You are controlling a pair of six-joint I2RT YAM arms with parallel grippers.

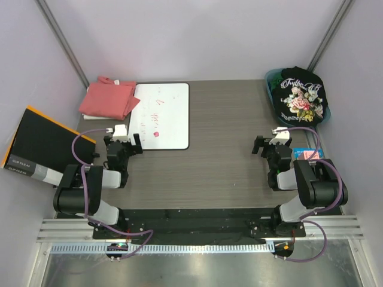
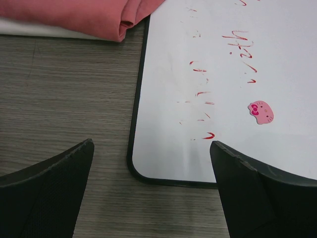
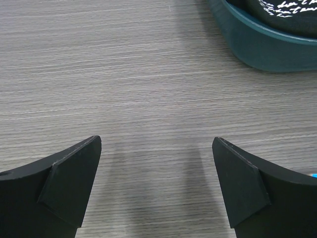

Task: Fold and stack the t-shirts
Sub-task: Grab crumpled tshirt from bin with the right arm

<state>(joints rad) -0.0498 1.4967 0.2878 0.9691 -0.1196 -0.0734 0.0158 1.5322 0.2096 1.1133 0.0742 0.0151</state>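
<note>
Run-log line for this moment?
left gripper: open, empty | right gripper: open, empty | black floral t-shirt: in teal basket | salmon-pink t-shirt: far-left, touching whiteboard | stack: salmon-pink t-shirt on white one

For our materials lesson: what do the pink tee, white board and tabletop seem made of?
Pink tee: soft matte cloth, perhaps cotton knit; it lies in rounded folds.
White board: smooth, faintly glossy, likely dry-erase; red marker smears on it.
Tabletop: grey wood-grain, matte, perhaps laminate; fine straight streaks.

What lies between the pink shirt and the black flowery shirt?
White board beside the pink shirt, then bare tabletop to the teal tub holding the black shirt; top view shows it.
</note>
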